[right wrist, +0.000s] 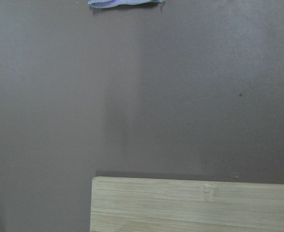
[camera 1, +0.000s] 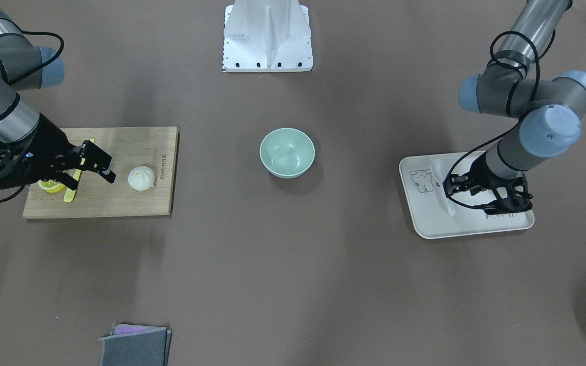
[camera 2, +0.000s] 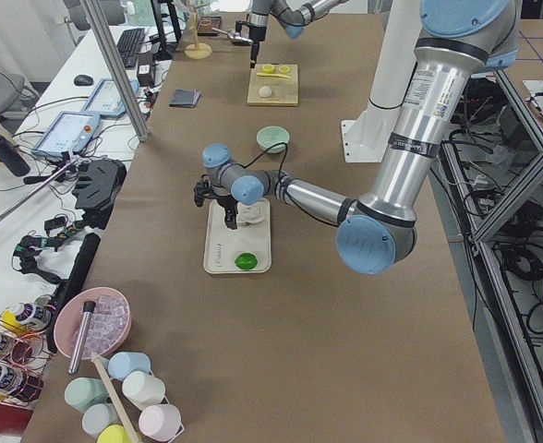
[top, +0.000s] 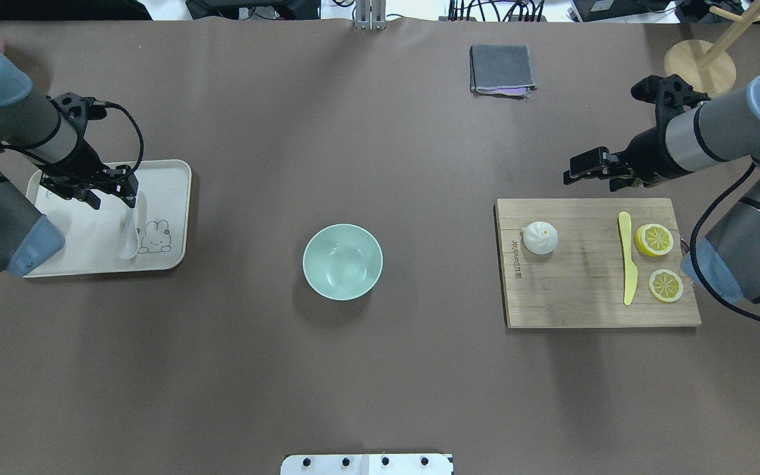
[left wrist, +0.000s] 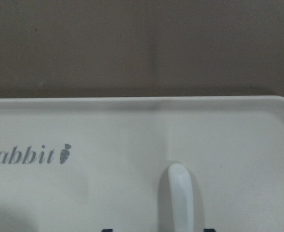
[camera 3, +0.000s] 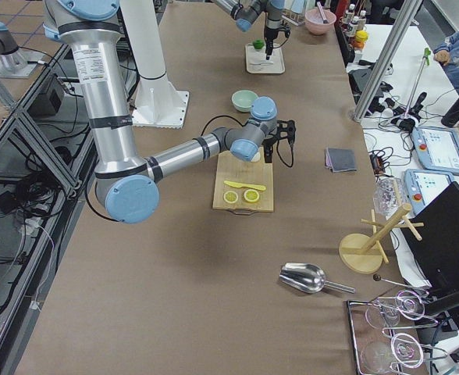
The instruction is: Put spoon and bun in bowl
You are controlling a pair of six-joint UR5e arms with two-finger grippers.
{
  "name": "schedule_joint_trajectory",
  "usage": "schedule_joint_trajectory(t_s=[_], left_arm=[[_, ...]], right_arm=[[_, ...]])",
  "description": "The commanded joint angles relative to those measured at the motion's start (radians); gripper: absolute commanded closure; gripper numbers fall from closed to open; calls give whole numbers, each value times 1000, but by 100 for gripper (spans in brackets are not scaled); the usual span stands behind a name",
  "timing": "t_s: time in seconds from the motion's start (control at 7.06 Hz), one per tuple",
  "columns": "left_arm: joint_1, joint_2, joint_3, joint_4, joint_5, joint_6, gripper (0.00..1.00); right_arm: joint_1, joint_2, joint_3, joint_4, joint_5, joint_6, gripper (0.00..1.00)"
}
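Spoon on tray, bowl empty, bun on board.
The left jaws stood open astride the spoon's handle, not gripping it; the bowl sat on the bench between both jaws, well apart from each; the bun lay near the right jaws, which were open and empty.

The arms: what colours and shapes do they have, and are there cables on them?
Both the left arm and the right arm are silver tubes with dark grey joints, pale blue round caps and thin black bands. A black cable loops loosely beside each wrist. The left gripper and the right gripper are black, each with two fingers.
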Motion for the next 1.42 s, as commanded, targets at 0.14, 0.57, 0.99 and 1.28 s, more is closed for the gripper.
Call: schedule_joint_trajectory(t_s=[0.14,0.57,0.99,1.28], left_arm=[[33,-2,1,-1,1,-29,50],[39,0,6,-17,0,-29,100],[41,-25,-28,-27,-13,-34,100],[44,-122,-63,-15,-43,-126,100]], right_arm=[[-12,3,3,0,-2,0,0],[-15,3,4,0,-2,2,0],[-17,14,6,0,-2,11,0],[-51,35,4,0,-35,57,0]])
